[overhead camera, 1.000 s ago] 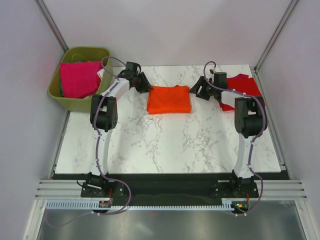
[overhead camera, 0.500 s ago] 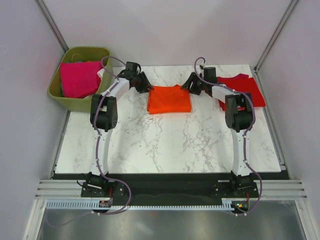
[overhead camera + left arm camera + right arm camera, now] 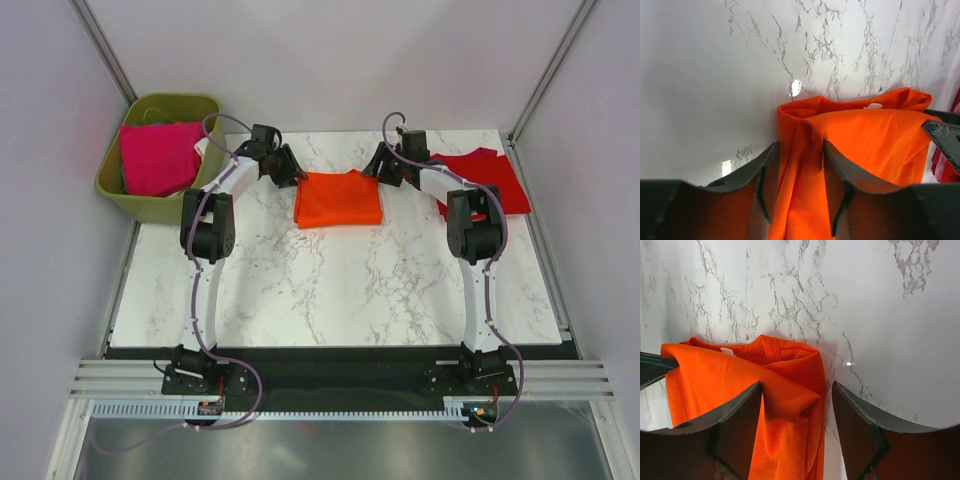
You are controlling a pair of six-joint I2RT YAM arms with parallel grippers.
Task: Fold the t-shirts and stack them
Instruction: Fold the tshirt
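Top external view: the orange t-shirt (image 3: 339, 199) is seen folded into a rough rectangle, lying flat on the marble table (image 3: 330, 290) towards its far edge, about midway between left and right. The left gripper (image 3: 287, 170) is placed at the shirt's far left corner and the right gripper (image 3: 381, 165) at its far right corner, both arms being stretched far over the table. The red t-shirt (image 3: 490, 180) is spread on the table's far right part, just beside the right arm and apart from the orange one. The magenta t-shirt (image 3: 157, 157) is held inside the olive-green bin (image 3: 110, 180), which is set on the table's far left corner. In the left wrist view the left gripper (image 3: 800, 145) is shown with its jaws spread, and a raised fold of the orange t-shirt (image 3: 870, 140) is seen running between the two fingers (image 3: 765, 170); whether the cloth is touched by the pads cannot be told. A strip of red cloth is visible at that view's right edge. In the right wrist view the right gripper (image 3: 797, 385) is shown spread wide, its fingers (image 3: 855, 415) set on either side of the corner of the orange t-shirt (image 3: 740, 375), with bare marble visible beside the cloth edge.
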